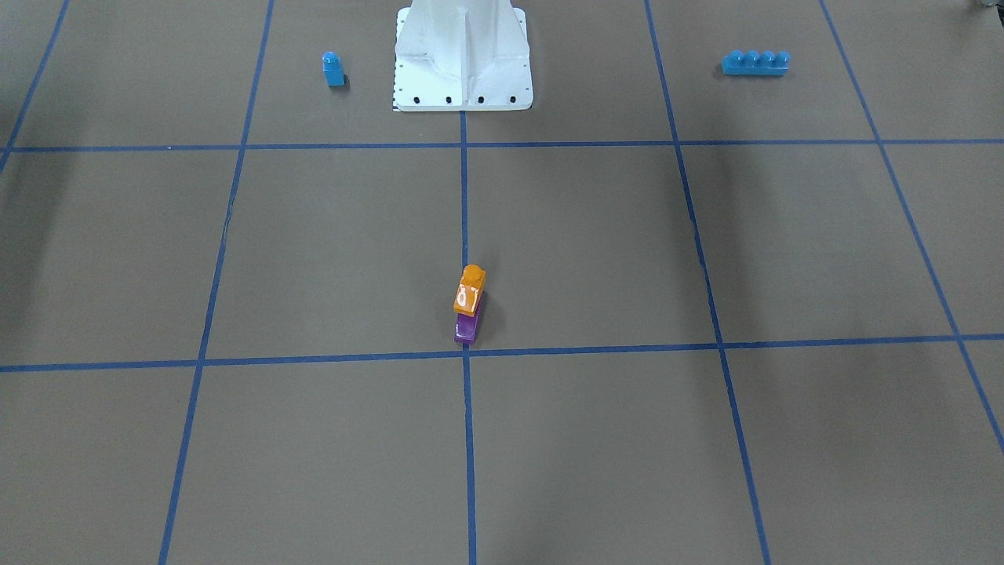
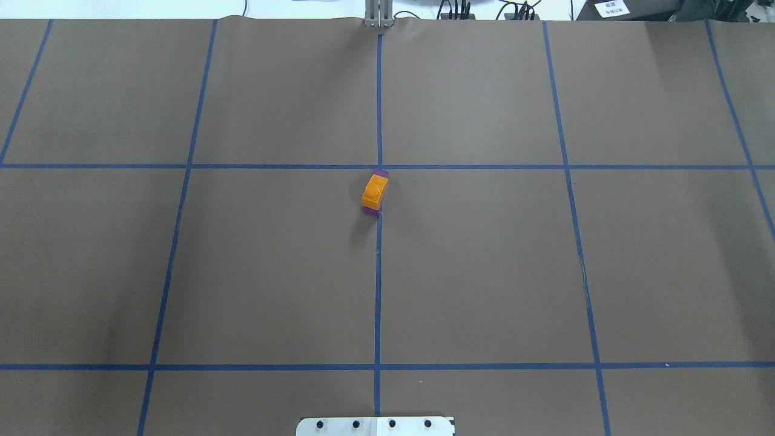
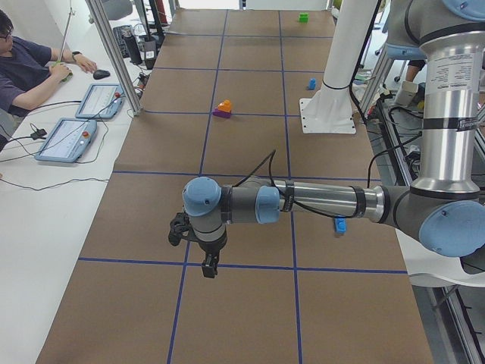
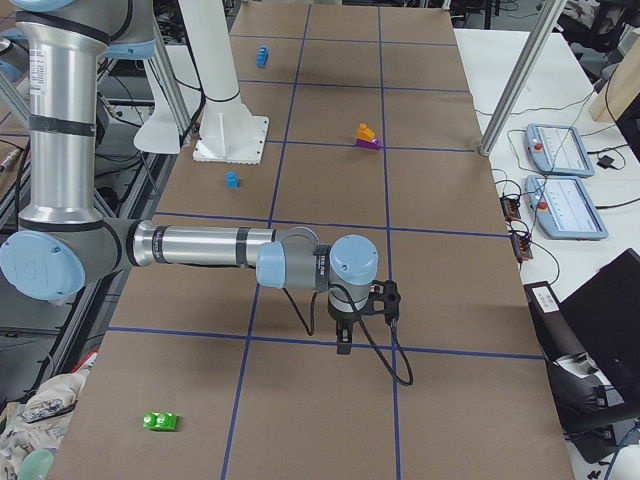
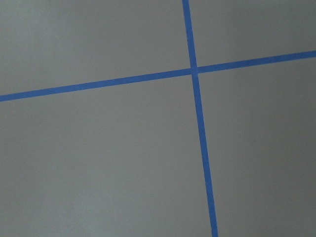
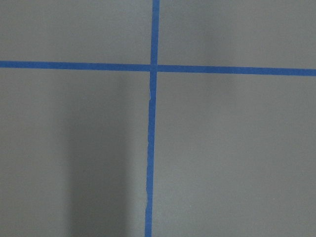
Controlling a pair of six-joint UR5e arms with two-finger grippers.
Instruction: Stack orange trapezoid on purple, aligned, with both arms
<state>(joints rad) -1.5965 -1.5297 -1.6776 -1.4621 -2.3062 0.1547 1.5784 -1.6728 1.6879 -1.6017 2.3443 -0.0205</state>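
The orange trapezoid (image 1: 469,292) sits on top of the purple (image 1: 466,327) near the table's middle, beside the centre tape line. From overhead the orange trapezoid (image 2: 373,192) covers most of the purple (image 2: 380,174), whose edges peek out at both ends. No gripper touches the stack. My left gripper (image 3: 210,265) hangs over the table far from it, seen only in the exterior left view, and I cannot tell its state. My right gripper (image 4: 343,345) appears only in the exterior right view, state also unclear. Both wrist views hold only brown paper and blue tape.
A small blue brick (image 1: 333,68) and a long blue brick (image 1: 755,63) lie either side of the white base mount (image 1: 463,55). A green brick (image 4: 160,421) lies at the table's right end. A person (image 3: 26,64) sits beside control tablets (image 3: 64,140).
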